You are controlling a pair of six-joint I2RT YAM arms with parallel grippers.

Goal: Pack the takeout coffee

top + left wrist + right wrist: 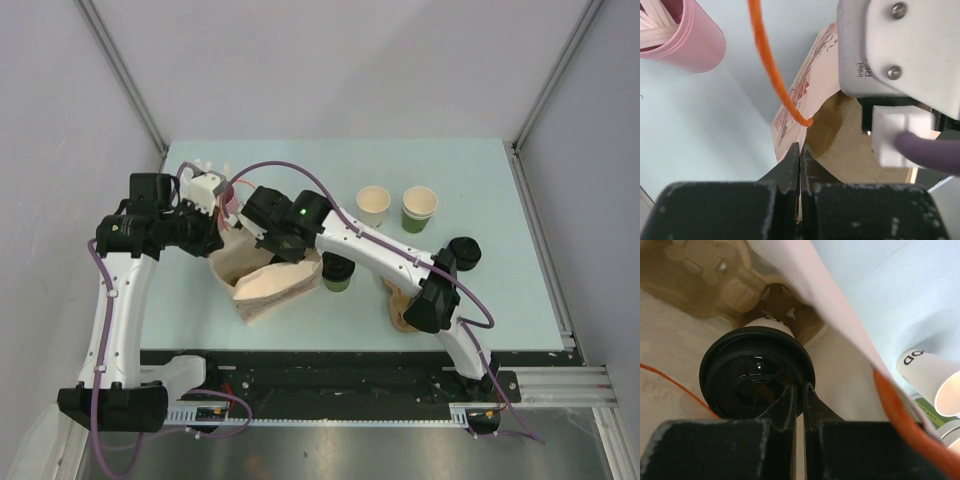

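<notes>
Left pincer [799, 155]: I see it closed tight on the rim of the bag [268, 285], with the paper edge running down between the fingers.
Right pincer [801, 400]: narrow, and I have it nipping the rim of the black lid [740, 375] on the white cup [771, 324]. One finger is over the lid and the other is outside it.
White cup: inside the bag, lid on, up against a brown pulp tray [700, 275]. I cannot tell whether it sits in a tray pocket.
Green cup [338, 272]: on the desk [500, 180] with its black lid on, just beside the bag's right side and outside it.
Bag: on the desk between the two arms. From the top view its mouth faces up, and my right arm reaches into it.
Orange handle [771, 70]: it loops up from the bag's rim across my left wrist view.
Lidless cups: one white [373, 205] and one green [419, 208], side by side behind the right arm and well apart from the bag.
Brown pulp piece [400, 312]: on the desk under my right arm, mostly hidden.
Pink cup [690, 40]: near the bag's far side, with white sticks standing in it.
</notes>
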